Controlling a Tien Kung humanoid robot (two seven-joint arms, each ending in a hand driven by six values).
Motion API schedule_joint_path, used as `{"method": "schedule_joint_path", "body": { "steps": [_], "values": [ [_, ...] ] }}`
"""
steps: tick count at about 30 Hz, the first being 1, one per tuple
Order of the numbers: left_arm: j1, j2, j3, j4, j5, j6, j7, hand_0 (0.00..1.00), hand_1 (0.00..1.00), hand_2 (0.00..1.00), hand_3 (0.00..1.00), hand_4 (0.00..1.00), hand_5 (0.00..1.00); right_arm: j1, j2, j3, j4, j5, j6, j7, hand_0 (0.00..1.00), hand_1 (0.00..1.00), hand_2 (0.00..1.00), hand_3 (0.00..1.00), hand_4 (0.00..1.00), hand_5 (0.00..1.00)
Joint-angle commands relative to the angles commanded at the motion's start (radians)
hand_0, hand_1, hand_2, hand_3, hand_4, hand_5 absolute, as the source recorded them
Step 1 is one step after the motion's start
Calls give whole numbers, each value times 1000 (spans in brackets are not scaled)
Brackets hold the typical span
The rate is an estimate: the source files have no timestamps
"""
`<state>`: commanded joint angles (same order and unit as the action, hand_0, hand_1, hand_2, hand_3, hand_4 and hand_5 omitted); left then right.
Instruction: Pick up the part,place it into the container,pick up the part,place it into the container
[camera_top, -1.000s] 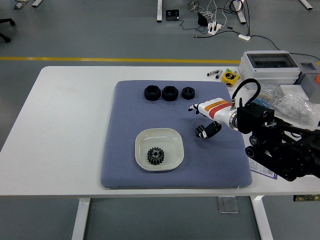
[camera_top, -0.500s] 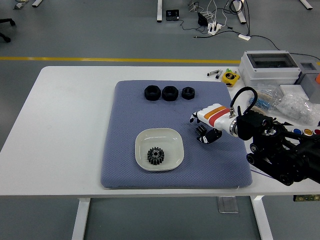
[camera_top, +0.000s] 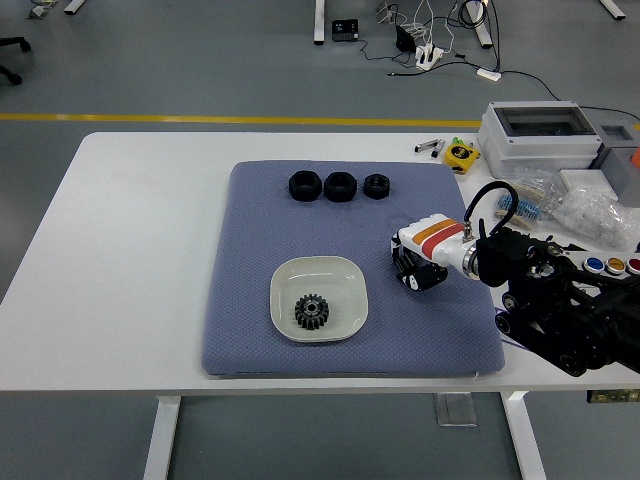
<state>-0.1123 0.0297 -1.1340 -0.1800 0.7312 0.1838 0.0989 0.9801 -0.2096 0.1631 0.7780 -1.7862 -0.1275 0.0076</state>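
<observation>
Head view: three nuts beyond dish.

A white desk carries a blue-grey padded mat across its middle. At the far right corner stands a grey box with a clear lid. Just left of it lies a small yellow object, with a few small dark bits beside it. Clear plastic bags are heaped at the right edge. Beyond the desk, a yellow line crosses the grey floor, and cables tangle farther back.
</observation>
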Motion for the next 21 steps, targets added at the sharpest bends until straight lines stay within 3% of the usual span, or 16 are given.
{"method": "schedule_joint_path", "body": {
  "steps": [5,6,21],
  "values": [
    [-1,1,4,0,-2,-1,0,709,620,645,565,618,692,-3,-2,0,-2,3,-10,7,258,418,481,493,553,243],
    [-1,1,5,0,-3,-2,0,710,620,642,565,618,691,-2,-3,1,-2,3,-12,7,205,389,464,478,485,252],
    [-4,1,5,0,-8,-2,-1,710,620,643,565,618,690,-5,-23,13,-4,45,-6,3,156,361,449,473,493,261]
  ]
}}
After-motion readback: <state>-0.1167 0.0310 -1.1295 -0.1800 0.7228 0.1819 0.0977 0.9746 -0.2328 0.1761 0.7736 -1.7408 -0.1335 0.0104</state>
